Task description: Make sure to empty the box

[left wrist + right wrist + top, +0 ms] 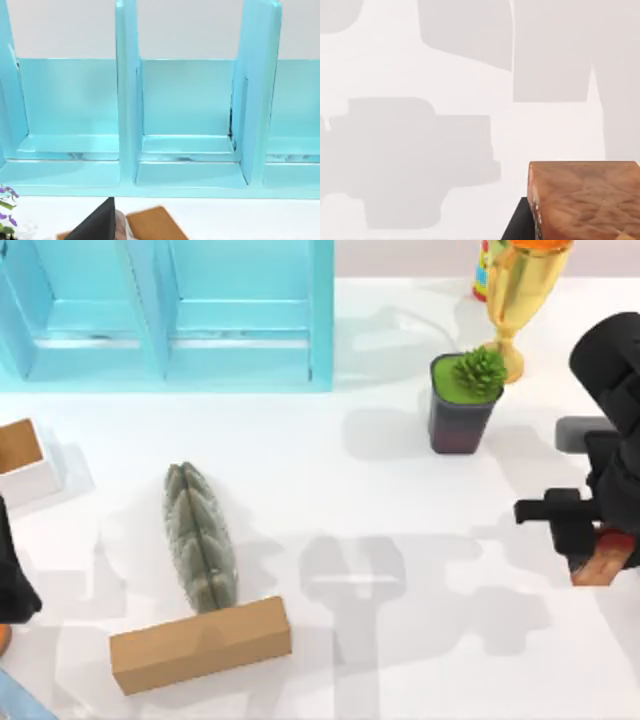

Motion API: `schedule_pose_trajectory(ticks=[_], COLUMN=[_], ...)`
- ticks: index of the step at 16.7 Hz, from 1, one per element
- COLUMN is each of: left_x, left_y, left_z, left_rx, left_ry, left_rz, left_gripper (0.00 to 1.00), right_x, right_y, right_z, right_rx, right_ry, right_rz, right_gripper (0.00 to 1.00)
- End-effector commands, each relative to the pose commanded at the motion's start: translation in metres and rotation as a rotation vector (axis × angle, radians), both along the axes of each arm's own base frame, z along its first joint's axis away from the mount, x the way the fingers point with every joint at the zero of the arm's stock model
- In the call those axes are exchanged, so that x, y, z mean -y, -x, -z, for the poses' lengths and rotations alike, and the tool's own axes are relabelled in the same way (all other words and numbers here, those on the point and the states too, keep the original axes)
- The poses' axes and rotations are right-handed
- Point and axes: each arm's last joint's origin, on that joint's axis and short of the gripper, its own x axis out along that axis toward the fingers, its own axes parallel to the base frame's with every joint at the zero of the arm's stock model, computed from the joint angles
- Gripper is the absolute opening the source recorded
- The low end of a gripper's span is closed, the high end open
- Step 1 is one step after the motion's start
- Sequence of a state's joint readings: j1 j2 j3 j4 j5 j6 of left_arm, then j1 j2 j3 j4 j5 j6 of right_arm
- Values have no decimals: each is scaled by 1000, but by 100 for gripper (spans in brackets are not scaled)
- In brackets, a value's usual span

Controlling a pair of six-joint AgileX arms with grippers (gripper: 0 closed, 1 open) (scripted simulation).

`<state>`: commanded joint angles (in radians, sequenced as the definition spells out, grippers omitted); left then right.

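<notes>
The box (20, 455) is white with a brown inside and sits at the table's left edge; its brown inside (155, 226) also shows in the left wrist view, below the blue shelf. My right gripper (598, 552) hovers over the right side of the table, shut on a reddish-brown block (607, 562). The same block (585, 200) shows in the right wrist view above bare white table, with a black finger (517, 226) against its side. My left arm (15, 585) stays at the left edge, just in front of the box.
A blue shelf unit (170, 310) spans the back left. A grey-green ribbed object (200, 537) lies mid-left, touching a tan cardboard block (200, 643) at the front. A potted plant (462, 400) and a gold trophy (520, 290) stand at the back right.
</notes>
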<state>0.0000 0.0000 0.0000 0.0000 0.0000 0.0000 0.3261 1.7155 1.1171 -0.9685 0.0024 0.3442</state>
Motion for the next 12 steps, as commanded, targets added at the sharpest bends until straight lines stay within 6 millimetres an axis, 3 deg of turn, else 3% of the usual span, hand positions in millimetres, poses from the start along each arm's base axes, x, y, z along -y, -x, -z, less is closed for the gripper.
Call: schedule_pose_trajectory(ticks=[6,12], left_x=[0,0], left_y=[0,0], left_z=[0,0], left_rx=[0,0], left_ry=[0,0], left_rz=[0,0], left_gripper=[100,100], right_x=[1,0], right_y=[0,0], right_z=[3,41], right_rx=[1,-1], right_ry=[-2,1], right_rz=[6,2], right_gripper=[0,0])
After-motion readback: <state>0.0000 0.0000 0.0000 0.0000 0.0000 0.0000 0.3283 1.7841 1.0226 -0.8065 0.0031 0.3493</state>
